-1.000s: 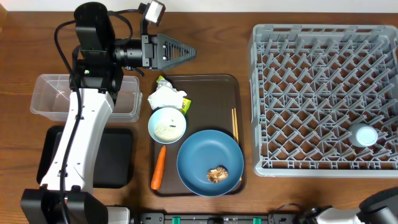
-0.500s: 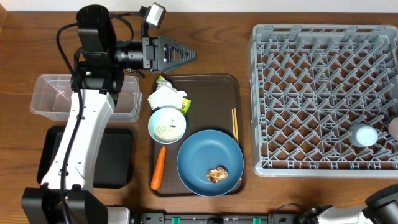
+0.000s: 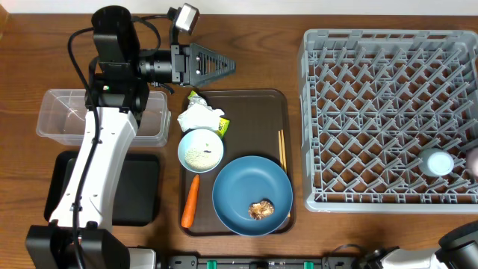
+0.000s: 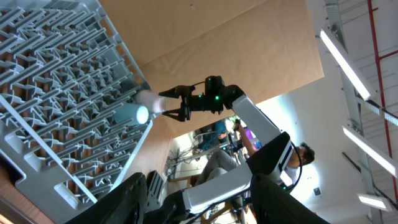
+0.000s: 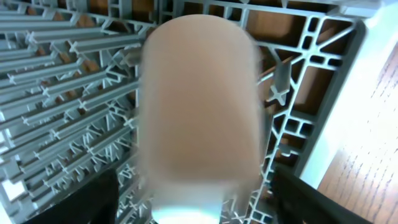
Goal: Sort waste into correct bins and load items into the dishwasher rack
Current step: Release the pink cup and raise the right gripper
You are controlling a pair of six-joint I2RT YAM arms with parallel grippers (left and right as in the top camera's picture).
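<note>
Within the last second the pinkish-white cup (image 5: 202, 106) has appeared at the right edge of the large grey plastic dishwasher rack (image 3: 381, 45), just beside the light-blue cup (image 3: 436, 162) standing there. The right gripper (image 4: 166, 104) has spread its fingers, which now stand clear of the cup on both sides. It looks released, making a second item loaded. The left gripper (image 3: 228, 66) hovers over the wooden surface, fingers part-spread and empty.

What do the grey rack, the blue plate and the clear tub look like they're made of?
Grey rack: moulded plastic with a matte finish, judging by its thin lattice ribs and pegs.
Blue plate: probably glazed ceramic or melamine, as it is smooth with a soft sheen.
Clear tub: thin transparent plastic; the wooden table shows through it.
</note>
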